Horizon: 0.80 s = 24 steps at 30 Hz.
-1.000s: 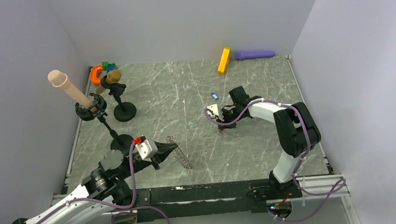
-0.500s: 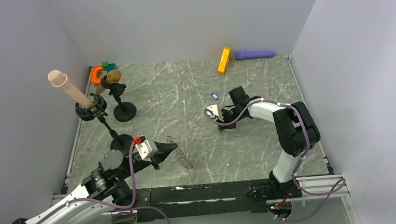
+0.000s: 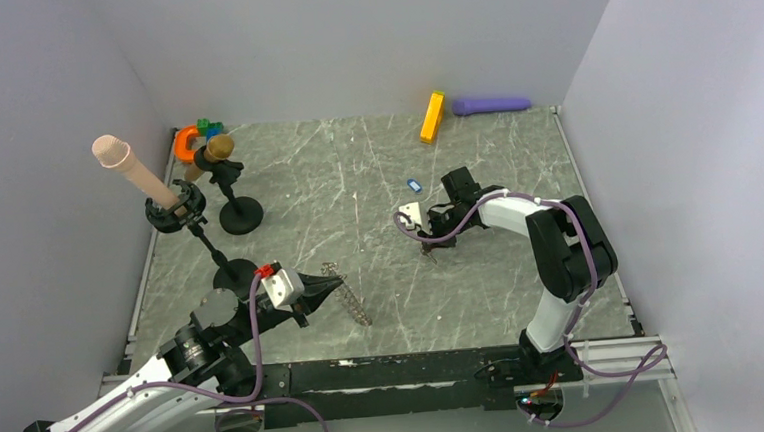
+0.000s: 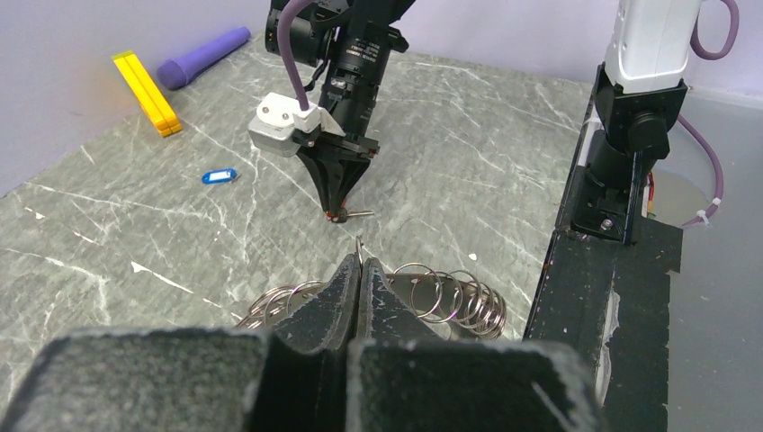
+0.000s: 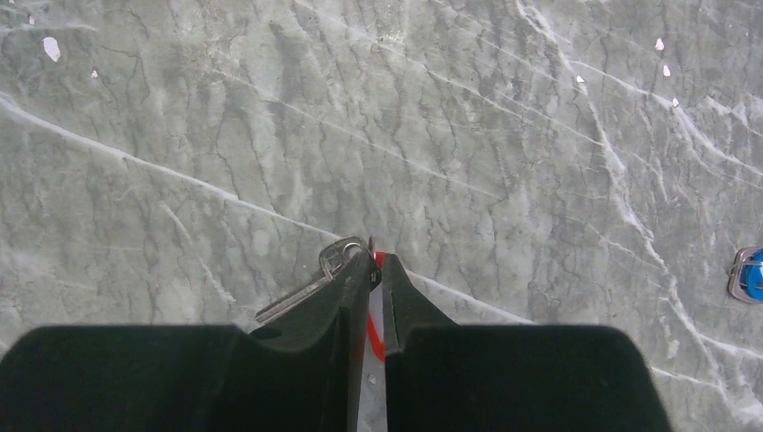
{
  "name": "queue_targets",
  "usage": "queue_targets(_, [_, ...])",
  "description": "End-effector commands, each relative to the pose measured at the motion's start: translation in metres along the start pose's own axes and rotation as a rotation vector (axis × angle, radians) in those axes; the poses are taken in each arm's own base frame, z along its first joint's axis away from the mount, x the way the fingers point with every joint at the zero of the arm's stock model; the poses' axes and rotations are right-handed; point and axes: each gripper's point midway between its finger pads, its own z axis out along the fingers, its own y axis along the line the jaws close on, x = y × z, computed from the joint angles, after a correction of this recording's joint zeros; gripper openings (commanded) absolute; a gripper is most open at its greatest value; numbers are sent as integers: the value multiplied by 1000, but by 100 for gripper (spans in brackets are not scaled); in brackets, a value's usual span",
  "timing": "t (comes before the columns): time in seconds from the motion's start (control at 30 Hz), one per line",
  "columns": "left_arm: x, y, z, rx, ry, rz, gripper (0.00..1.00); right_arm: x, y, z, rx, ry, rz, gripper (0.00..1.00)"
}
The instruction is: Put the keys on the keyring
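Note:
The keyring [image 4: 450, 297] is a floppy chain of silver wire rings held up over the marble table [image 3: 502, 279] near the front edge, also seen from above as the keyring [image 3: 347, 297]. My left gripper [image 4: 359, 261] is shut on one of its rings, whose wire pokes out between the tips. My right gripper [image 5: 375, 263] points down at mid-table, shut on a red key tag [image 5: 371, 331]; a metal key [image 5: 315, 283] on it sticks out to the left. A blue key [image 3: 414, 185] tag lies loose just behind the right gripper [image 3: 426, 247]. No other keys show.
A long orange block [image 3: 432, 117] and a purple cylinder [image 3: 491, 104] lie by the back wall. Black stands [image 3: 241, 215] holding a peach cylinder [image 3: 135, 171] and a brown knob fill the left side, with coloured toys in the back-left corner. A black rail [image 3: 397, 370] borders the front.

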Motion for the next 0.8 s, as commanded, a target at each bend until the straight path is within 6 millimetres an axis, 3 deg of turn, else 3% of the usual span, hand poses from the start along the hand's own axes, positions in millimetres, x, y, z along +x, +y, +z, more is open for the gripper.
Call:
queue_targets(0.0, [-37, 4, 0, -18, -107, 13, 0, -6, -6, 0, 2, -14, -36, 14])
queue_targets(0.13, [-36, 4, 0, -19, -105, 11, 0, -7, -5, 1, -4, -20, -37, 11])
queue_targets(0.3, [-36, 5, 0, -21, -103, 9, 0, -8, -1, 1, -23, -29, -39, 0])
queue_targets(0.53, [-37, 4, -1, -19, -105, 9, 0, -18, 0, -6, -37, -51, -35, 0])
queue_targets(0.63, [-40, 4, -1, -17, -110, 10, 0, -31, -1, -18, -26, -86, -39, 0])
queue_targets(0.77, [-43, 4, -1, -13, -114, 12, 0, -70, -6, -46, -11, -170, -63, 0])
